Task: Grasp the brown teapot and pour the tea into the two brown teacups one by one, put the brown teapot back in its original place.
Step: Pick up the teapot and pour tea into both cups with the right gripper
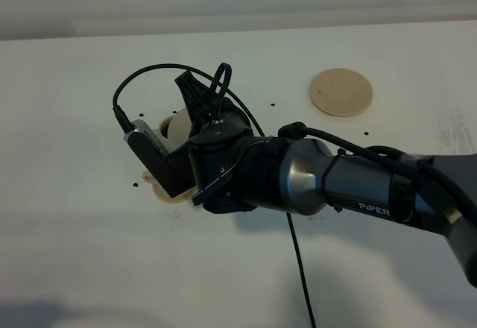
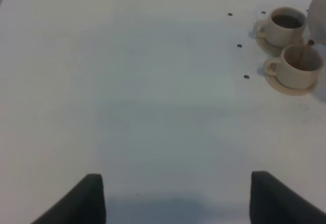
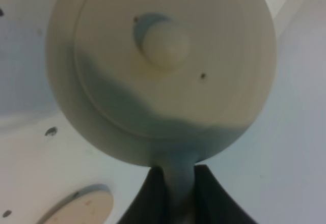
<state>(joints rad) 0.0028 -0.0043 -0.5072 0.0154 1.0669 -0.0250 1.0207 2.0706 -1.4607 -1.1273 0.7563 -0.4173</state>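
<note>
Dark fingers (image 3: 145, 203) pinch the smooth round teapot (image 3: 153, 91).

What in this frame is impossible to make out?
Exterior high: the right arm hides most of both teacups and the brown teapot.
Left wrist: the frame edge cuts off the teapot; the near teacup's fill level is blurred.
Right wrist: the teapot's body fills the view, hiding the teacups.

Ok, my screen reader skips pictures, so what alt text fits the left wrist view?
A beige teacup holding dark tea and a second teacup stand side by side on a white table, the teapot just showing beside them. The open left pincer holds nothing.
</note>
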